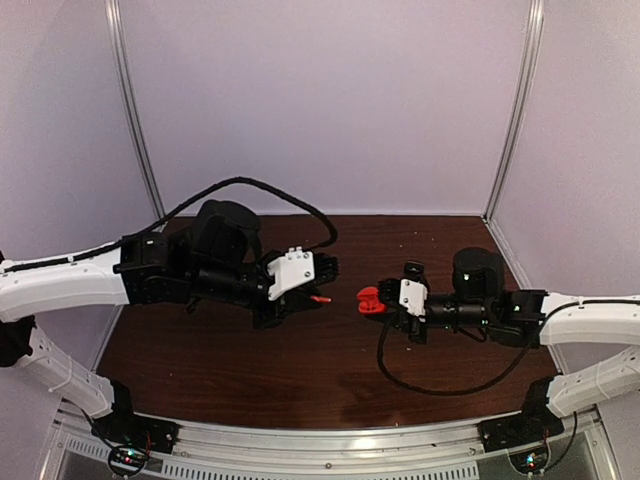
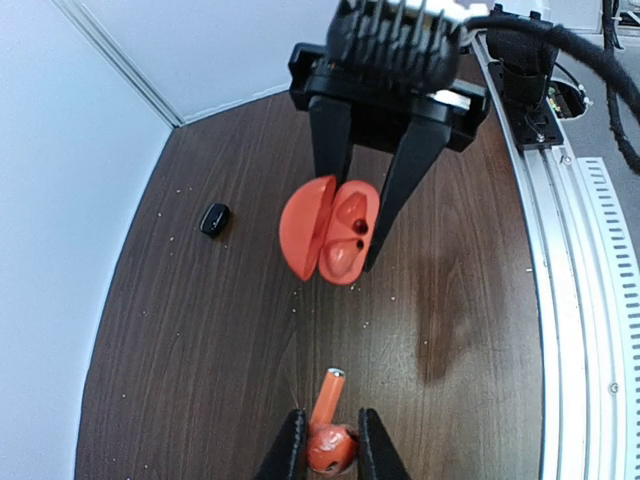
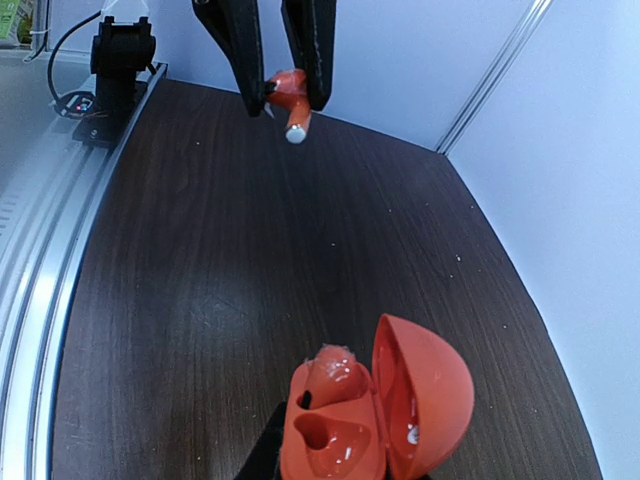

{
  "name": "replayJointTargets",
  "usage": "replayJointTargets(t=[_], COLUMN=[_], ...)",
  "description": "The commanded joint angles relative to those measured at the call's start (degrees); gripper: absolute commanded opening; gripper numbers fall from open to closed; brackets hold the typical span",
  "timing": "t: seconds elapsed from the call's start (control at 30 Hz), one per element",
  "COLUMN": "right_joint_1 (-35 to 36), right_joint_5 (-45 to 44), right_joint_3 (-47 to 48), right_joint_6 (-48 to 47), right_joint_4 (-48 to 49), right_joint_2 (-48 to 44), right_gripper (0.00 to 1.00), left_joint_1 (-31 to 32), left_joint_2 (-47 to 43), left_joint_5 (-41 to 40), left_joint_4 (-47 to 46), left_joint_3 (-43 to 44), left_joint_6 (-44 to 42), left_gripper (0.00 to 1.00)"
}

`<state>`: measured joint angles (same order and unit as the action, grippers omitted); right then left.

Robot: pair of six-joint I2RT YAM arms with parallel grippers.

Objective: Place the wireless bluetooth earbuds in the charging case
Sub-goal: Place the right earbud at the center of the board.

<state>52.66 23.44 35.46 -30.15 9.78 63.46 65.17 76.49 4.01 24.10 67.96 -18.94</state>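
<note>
We see the charging case [image 2: 330, 232] hinged open, both wells [image 3: 325, 440] exposed, clamped in the right gripper [image 2: 350, 222]. Facing it, the left gripper [image 2: 329, 450] pinches the red earbud [image 2: 329, 395], stem-first. A small black case [image 2: 214, 218] lies on the table [image 2: 200, 380], off to one side of the right gripper.

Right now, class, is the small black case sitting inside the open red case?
No, the small black case lies on the table, well apart from the red case held up by the right gripper.
</note>
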Motion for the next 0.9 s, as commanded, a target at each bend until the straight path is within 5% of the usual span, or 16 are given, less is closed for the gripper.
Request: replayJointTargets(t=[0.0, 0.87], right_joint_1=[1.1, 7.4], right_joint_5=[-2.3, -7.5], right_joint_3=[4.1, 9.1], right_joint_6=[0.3, 6.5], right_joint_4=[-2.7, -6.4], right_joint_2=[2.9, 8.8], right_gripper=[0.00, 0.00], left_joint_1=[1.3, 4.2], left_joint_2=[2.2, 10.7], left_joint_5=[-2.1, -2.8], left_joint_4=[2.9, 3.5], left_joint_3=[4.6, 10.3], left_joint_6=[-2.3, -4.3], left_gripper=[0.10, 0.10])
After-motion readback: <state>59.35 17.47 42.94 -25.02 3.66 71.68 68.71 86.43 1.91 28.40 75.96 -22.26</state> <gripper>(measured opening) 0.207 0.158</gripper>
